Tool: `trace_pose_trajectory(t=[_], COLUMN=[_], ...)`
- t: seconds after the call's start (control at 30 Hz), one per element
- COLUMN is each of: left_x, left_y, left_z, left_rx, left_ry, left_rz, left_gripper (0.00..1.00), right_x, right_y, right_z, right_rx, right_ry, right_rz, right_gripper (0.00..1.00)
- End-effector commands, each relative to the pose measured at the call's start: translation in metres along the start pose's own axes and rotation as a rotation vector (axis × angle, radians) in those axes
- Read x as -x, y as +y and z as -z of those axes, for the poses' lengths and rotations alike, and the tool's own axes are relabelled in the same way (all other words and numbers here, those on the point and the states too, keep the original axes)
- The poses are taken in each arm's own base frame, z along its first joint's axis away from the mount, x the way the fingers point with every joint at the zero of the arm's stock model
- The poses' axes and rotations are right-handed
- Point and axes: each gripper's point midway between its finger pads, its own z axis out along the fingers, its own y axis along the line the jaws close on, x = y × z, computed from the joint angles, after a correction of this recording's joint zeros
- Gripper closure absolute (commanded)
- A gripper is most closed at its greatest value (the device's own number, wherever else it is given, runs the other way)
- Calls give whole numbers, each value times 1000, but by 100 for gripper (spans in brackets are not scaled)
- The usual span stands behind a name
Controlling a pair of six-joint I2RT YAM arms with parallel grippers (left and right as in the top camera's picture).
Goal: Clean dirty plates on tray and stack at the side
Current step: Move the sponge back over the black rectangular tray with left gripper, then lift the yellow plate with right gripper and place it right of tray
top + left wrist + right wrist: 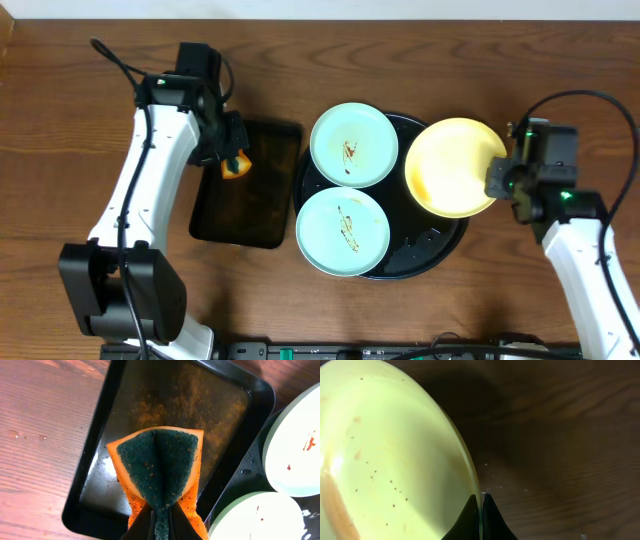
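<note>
Matt brown wood grain is seen on the table [60, 120]. The round tray [432, 246] is finished in glossy black, as is the rectangular tray [200, 415], which is dulled by brown specks. The sponge [157, 460] is made of orange foam faced with rough dark-green scouring fibre. The yellow plate [450, 170] and green plates [365, 125] are smooth and slightly shiny.

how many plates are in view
3. The back mint-green plate lies on the far side of the round black tray, the front mint-green plate on its near left; the yellow plate is pinched by the right gripper over the tray's right edge. None looks hidden.
</note>
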Motion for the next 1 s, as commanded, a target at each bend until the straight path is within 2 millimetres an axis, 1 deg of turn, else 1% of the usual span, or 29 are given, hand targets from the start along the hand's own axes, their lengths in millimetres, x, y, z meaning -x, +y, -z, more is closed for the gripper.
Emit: trace_pose_trajectory(t=[0.0, 0.07, 0.17, 0.2, 0.23, 0.37, 0.47, 0.53, 0.7, 0.87, 0.97], left_x=[1, 1, 1, 1, 1, 1, 1, 1, 1, 1, 1], left_y=[-3, -3, -3, -3, -3, -3, -3, -3, -3, -3, -3], left_z=[8, 8, 8, 8, 8, 8, 8, 8, 8, 8, 8], left_rx=[-26, -26, -26, -26, -26, -26, -26, -26, -26, -26, -26], left_ry=[-15, -15, -15, -15, -15, -15, -15, -15, -15, -15, -15], left_rz=[11, 11, 11, 11, 11, 12, 12, 12, 12, 12, 12], left_gripper=[93, 93, 93, 92, 93, 93, 93, 92, 93, 93, 93], right_x=[15, 19, 27, 32, 36, 41, 40, 40, 43, 43, 42], right_y=[-13, -10, -5, 1, 11, 35, 47, 50, 43, 44, 46], right_z=[17, 25, 43, 50, 59, 75, 80, 81, 88, 87, 84], right_rx=[-215, -309, -460, -495, -521, -545, -543, -544, -602, -596, -567], right_ry=[-72, -108, -179, -214, -259, -343, -368, -375, -393, -393, -396], right_rz=[114, 168, 247, 269, 295, 350, 377, 385, 378, 377, 344], right_gripper=[99, 99, 99, 99, 99, 99, 99, 99, 99, 99, 99])
